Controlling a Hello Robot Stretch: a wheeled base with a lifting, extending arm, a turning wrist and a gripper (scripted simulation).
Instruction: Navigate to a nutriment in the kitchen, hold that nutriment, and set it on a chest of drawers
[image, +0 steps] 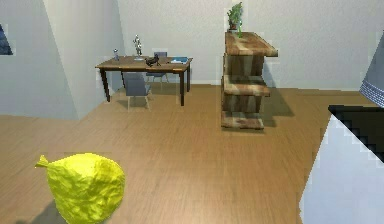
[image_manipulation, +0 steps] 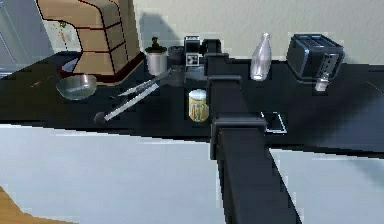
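- A yellow crinkled lump (image: 85, 187) is sitting at about 7 o'clock in the forward view, seemingly on the wood floor (image: 200, 150). Going by its bumpy look, I am judging it the likeliest food for the task, though I cannot be sure.
- In the arm side view, the arm (image_manipulation: 250, 170) is spanning the black desk (image_manipulation: 330, 120) from 6 o'clock, probably because this kitchen top is where food would be kept.
- A small yellowish jar (image_manipulation: 199, 105) is standing just beside the arm, at its 9 o'clock.
- Farther out, the hand (image_manipulation: 183, 55) is hanging near a metal pot (image_manipulation: 157, 58) at about 12 o'clock. I cannot tell how wide it is or whether it is holding anything.
- A mixer (image_manipulation: 95, 40), a bottle (image_manipulation: 261, 57) and a toaster (image_manipulation: 312, 55) are lining the back edge, likely parked clear of the working space.
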